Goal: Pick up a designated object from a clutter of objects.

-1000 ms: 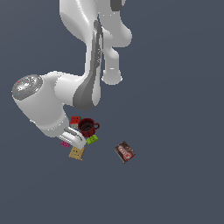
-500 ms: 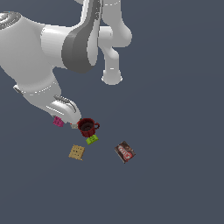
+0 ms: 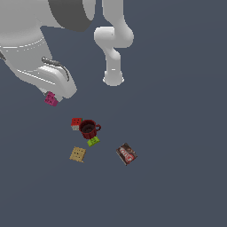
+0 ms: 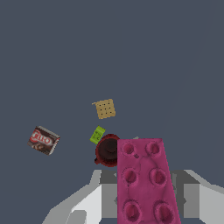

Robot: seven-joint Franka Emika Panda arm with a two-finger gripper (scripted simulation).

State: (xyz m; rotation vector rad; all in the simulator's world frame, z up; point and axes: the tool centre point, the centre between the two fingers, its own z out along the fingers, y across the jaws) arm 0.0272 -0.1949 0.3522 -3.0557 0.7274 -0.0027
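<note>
The magenta-pink studded brick [image 3: 51, 99] [image 4: 145, 181] hangs high above the floor, held in my gripper [image 3: 52, 98] at the exterior view's left, well apart from the other items. In the wrist view the brick fills the space between my grey fingers [image 4: 101, 190], which are shut on it. Below lies the clutter: a dark red mug [image 3: 89, 129] [image 4: 108, 150], a red block [image 3: 76, 123] touching it, a green brick [image 3: 93, 142] [image 4: 97, 134] and a tan studded square [image 3: 77, 154] [image 4: 105, 108].
A brown packet [image 3: 126, 154] [image 4: 43, 140] lies apart on the floor, on the exterior view's right of the mug. The arm's white base [image 3: 113, 79] stands behind the items. The large white arm links [image 3: 31, 48] fill the upper left of the exterior view.
The gripper has risen with the pink brick and moved toward the exterior view's left, away from the mug. The remaining items have stayed where they were.
</note>
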